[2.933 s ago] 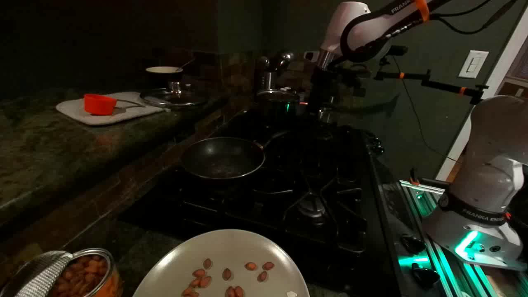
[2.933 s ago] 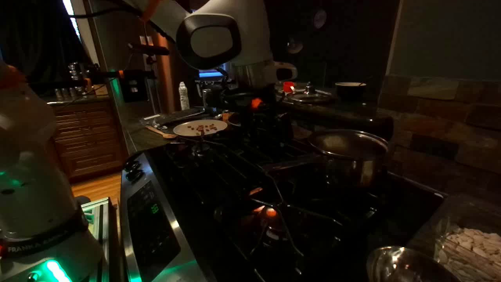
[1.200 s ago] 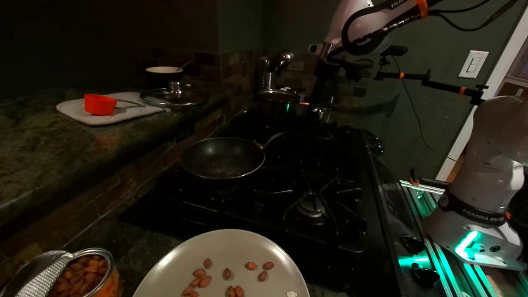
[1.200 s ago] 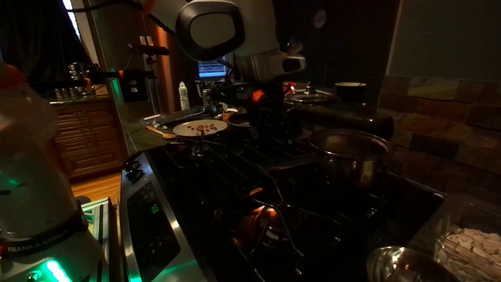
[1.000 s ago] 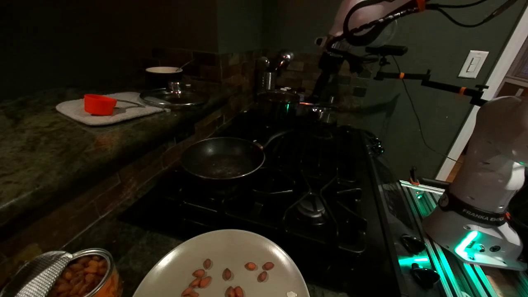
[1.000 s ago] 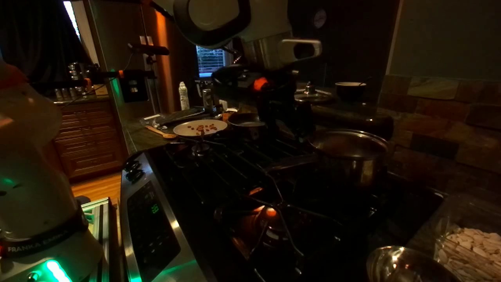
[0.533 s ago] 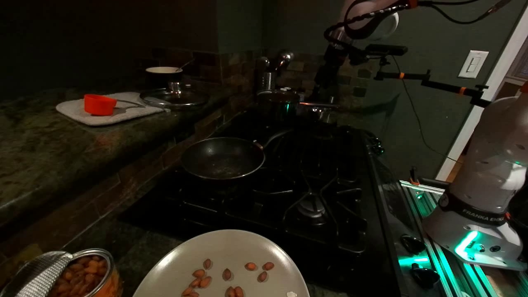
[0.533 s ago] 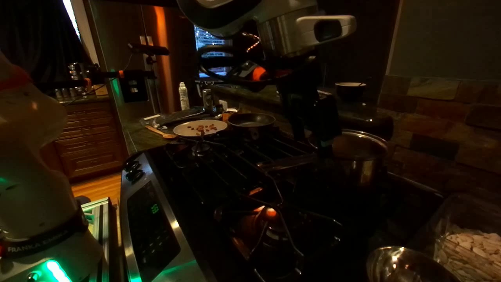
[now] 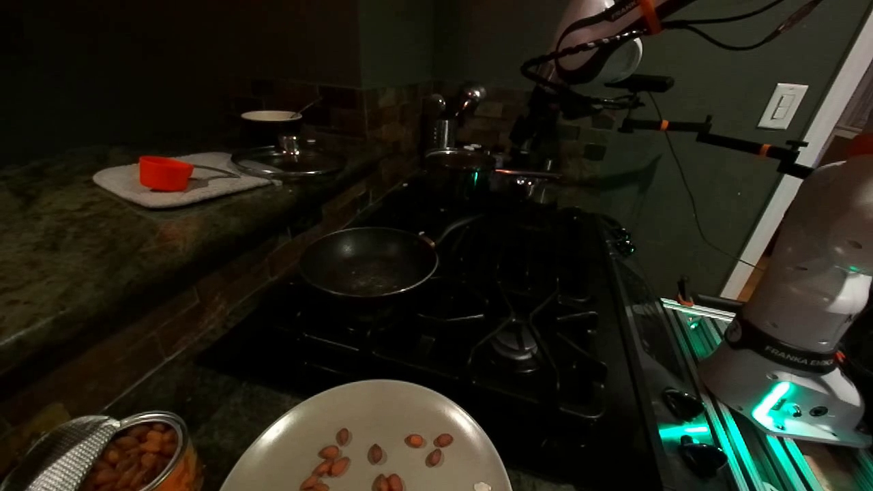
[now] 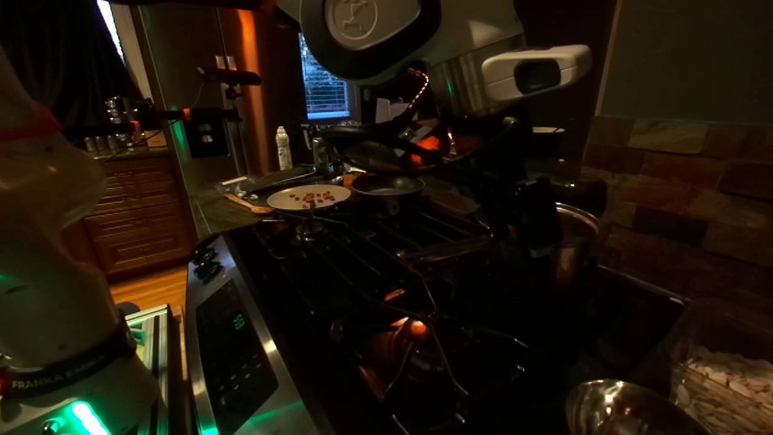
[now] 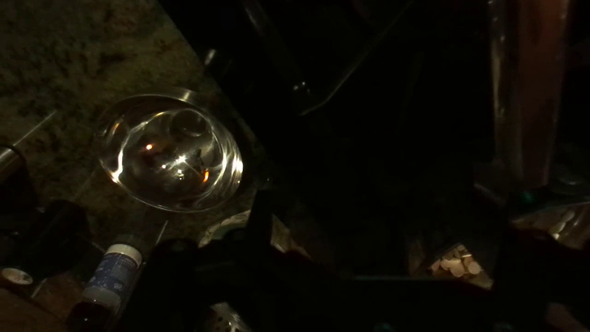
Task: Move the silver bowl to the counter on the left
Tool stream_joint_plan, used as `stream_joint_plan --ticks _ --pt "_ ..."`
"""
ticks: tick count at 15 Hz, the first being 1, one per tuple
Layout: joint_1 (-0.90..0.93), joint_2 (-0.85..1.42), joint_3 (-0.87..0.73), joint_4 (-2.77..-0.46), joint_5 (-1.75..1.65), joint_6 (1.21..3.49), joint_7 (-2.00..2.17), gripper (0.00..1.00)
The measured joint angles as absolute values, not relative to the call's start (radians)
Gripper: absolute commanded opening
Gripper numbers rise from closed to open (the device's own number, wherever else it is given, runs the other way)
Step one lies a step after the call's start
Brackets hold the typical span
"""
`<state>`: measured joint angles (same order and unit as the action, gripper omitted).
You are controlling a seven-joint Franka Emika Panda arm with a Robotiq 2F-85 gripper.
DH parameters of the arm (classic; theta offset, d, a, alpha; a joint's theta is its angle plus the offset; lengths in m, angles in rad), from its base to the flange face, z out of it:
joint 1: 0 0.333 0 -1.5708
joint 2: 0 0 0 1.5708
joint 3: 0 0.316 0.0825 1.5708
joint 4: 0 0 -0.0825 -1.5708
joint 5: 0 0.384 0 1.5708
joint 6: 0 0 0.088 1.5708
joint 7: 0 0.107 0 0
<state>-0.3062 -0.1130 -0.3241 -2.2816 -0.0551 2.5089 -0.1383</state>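
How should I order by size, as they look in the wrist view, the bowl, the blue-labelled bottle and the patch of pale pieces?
Largest: bowl
Then: bottle
Smallest: pale pieces, judging only the visible patch.

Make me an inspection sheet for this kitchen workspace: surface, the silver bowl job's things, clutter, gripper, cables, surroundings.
Surface: mottled stone counter beside the black stovetop.
Job's things: silver bowl upright on that counter, close to the stovetop; glare inside.
Clutter: frying pan and steel pot on the stovetop; plate of almonds, jar of almonds, red measuring cup; packaged pale pieces near the bowl.
Gripper: open, nothing seen in its grasp; overlaps the pot in an exterior view.
Cables: black cable hanging off the robot arm; thin cord against the green wall.
Surroundings: dim; light switch on the wall, window in the background.
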Motion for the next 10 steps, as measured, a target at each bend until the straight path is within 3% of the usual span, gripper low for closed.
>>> stream_joint_plan --ticks 10 --pt "-0.346 0.019 -0.335 -2.196 -0.239 2.58 0.102 1.0"
